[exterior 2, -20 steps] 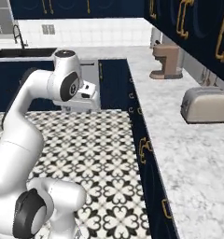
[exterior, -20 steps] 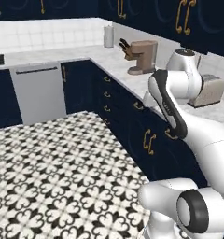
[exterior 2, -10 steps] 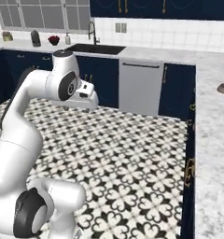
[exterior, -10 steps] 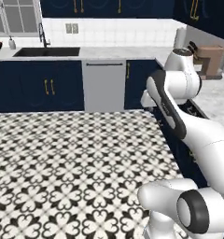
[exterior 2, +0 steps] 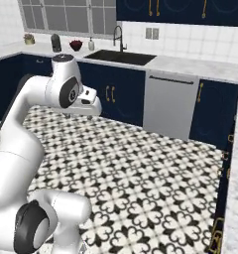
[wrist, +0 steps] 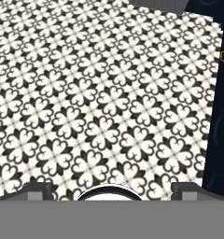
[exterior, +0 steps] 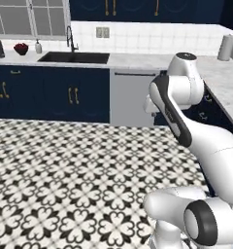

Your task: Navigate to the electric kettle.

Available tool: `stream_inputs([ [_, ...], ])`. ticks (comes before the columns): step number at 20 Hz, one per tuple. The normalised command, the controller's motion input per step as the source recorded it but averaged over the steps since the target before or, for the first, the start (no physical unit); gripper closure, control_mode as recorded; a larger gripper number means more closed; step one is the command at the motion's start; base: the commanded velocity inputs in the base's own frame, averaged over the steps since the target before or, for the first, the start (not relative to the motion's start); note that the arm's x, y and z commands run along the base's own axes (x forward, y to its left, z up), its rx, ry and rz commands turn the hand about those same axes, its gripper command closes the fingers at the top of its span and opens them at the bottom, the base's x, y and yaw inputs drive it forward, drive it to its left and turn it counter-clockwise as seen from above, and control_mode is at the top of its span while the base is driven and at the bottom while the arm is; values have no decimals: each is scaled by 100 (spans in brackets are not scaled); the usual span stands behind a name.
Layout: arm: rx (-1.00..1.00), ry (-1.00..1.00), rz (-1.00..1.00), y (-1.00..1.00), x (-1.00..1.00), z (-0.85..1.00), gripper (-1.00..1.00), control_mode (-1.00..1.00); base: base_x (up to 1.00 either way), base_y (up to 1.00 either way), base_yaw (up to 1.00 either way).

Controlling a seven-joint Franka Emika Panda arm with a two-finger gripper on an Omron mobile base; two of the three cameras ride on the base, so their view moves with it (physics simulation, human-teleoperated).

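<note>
The electric kettle (exterior 2: 56, 42) stands far off on the counter (exterior 2: 22, 51) left of the sink (exterior 2: 120, 57), probably rigid, smooth and best held by its body. The claw (wrist: 112, 190) hangs open over tiled floor. Since earlier, the base has turned, bringing the window wall into view.

Left base view: camera behind arm, on its left, looks forward and down across patterned floor (exterior: 65, 185) toward far sink (exterior: 74, 57) along worktop (exterior: 138, 60). Right base view: behind arm, on its right, same sink (exterior 2: 120, 56), dishwasher (exterior 2: 169, 105), window (exterior 2: 66, 19), seen from other side. Hand view: close, looks down along tool (wrist: 111, 189) at floor tiles, dark cabinet (wrist: 217, 116) at right edge.
</note>
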Motion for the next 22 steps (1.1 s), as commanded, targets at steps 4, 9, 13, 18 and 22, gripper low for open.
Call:
stream_inputs([
  [4, 0, 0, 0, 0, 0, 0, -100, 100, 93, 6, 25],
  [9, 0, 0, 0, 0, 0, 0, -100, 100, 71, 7, 7],
  [13, 0, 0, 0, 0, 0, 0, -100, 100, 95, 41, 2],
  [18, 0, 0, 0, 0, 0, 0, -100, 100, 96, 74, 0],
  [22, 0, 0, 0, 0, 0, 0, -100, 100, 100, 93, 0],
])
